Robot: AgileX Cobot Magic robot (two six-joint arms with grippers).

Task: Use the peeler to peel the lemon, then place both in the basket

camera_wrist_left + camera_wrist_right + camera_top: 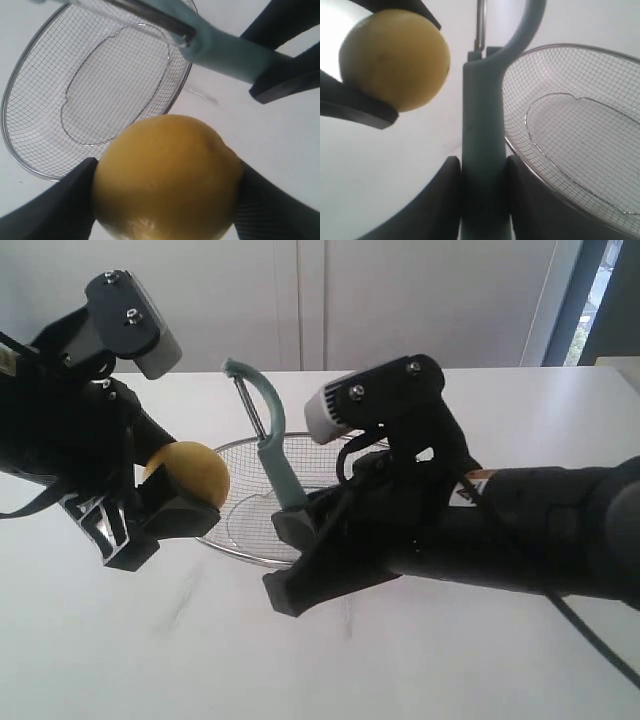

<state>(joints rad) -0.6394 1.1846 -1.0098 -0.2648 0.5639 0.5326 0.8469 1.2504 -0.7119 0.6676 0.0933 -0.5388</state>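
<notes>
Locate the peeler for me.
In the exterior view the peeler stands upright at centre, handle in the jaws of the right gripper, by the basket, right of the lemon.

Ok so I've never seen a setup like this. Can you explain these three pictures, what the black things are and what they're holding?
The black things are two robot arms working over a white table. The wide picture comes from a camera off the arms that sees the whole scene. The other two come from small cameras on each arm's wrist, looking along its gripper. The left gripper is closed on the lemon and holds it in the air. The right gripper is closed on the handle of the peeler, blade end up. Between the arms, the wire-mesh basket sits on the table with nothing in it. The lemon and peeler are close together but not touching.
</notes>
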